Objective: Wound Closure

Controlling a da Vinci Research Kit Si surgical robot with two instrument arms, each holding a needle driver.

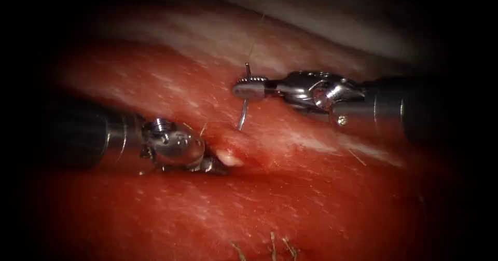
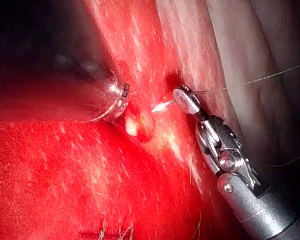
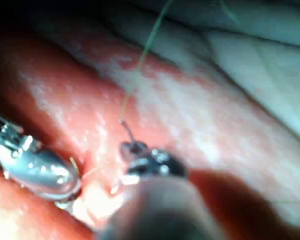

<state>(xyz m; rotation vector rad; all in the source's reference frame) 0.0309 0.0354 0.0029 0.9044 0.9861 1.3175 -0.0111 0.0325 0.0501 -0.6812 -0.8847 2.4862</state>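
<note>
In the endoscope view we see the right tool (image 1: pixel 249 90) clamped on the needle (image 1: pixel 243 113) near its swaged end, where the thread (image 1: pixel 258 30) leaves upward; the curve hangs below the jaws and its point touches, perhaps just enters, a raised lip of the tissue (image 1: pixel 311 209). We judge the high grip leaves most of the curve free beyond the jaws. The left tool (image 1: pixel 215 163) lies below and left of the right one, its jaws closed on that lip beside a pale fatty nub (image 1: pixel 228 159), apparently lifting the edge toward the needle.

In the left wrist view the right tool (image 2: pixel 186 100) sits across from the left tool's shaft (image 2: pixel 110 100), the needle (image 2: pixel 162 105) gleaming between them, aimed at the pinched lip (image 2: pixel 140 122); thread (image 2: pixel 260 78) trails away behind the right jaws.

In the right wrist view the needle's rear end (image 3: pixel 127 131) stands just beyond the right tool (image 3: pixel 135 165), thread (image 3: pixel 145 50) running on from it, with the left tool (image 3: pixel 65 192) close beside.
</note>
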